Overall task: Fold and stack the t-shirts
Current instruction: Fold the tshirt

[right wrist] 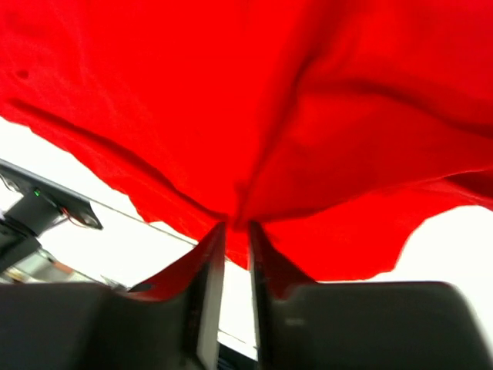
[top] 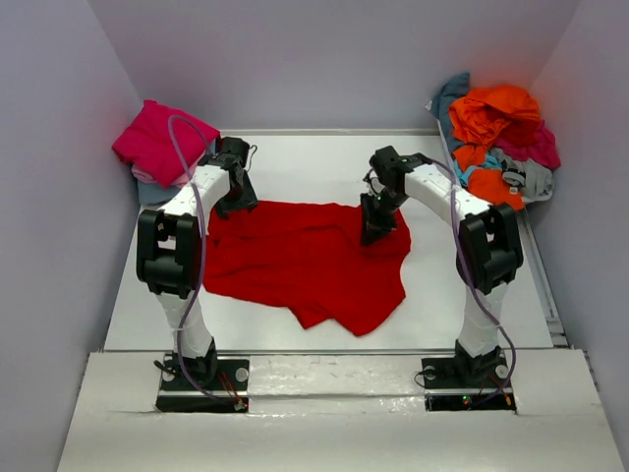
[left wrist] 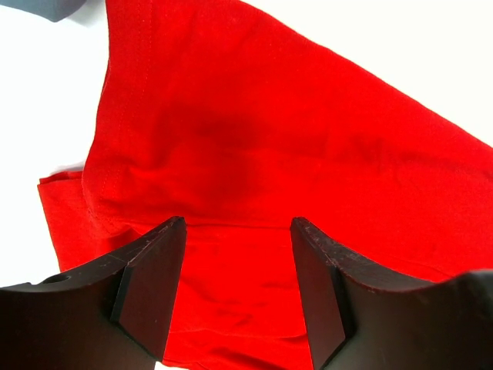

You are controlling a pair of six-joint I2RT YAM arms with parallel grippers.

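Observation:
A bright red t-shirt [top: 305,261] lies spread and rumpled in the middle of the white table [top: 314,167]. My left gripper [top: 236,202] is open over the shirt's far left corner; in the left wrist view its fingers [left wrist: 154,270] straddle red cloth [left wrist: 246,154] without pinching it. My right gripper [top: 375,234] is nearly shut but empty, above the red shirt near its far right edge; in the right wrist view the cloth [right wrist: 254,116] lies on the table beyond the fingertips [right wrist: 235,231].
A folded magenta shirt on a grey-blue one [top: 157,143] sits at the far left corner. A heap of unfolded shirts, orange, teal, grey and magenta [top: 501,138], lies at the far right. Walls close in on both sides.

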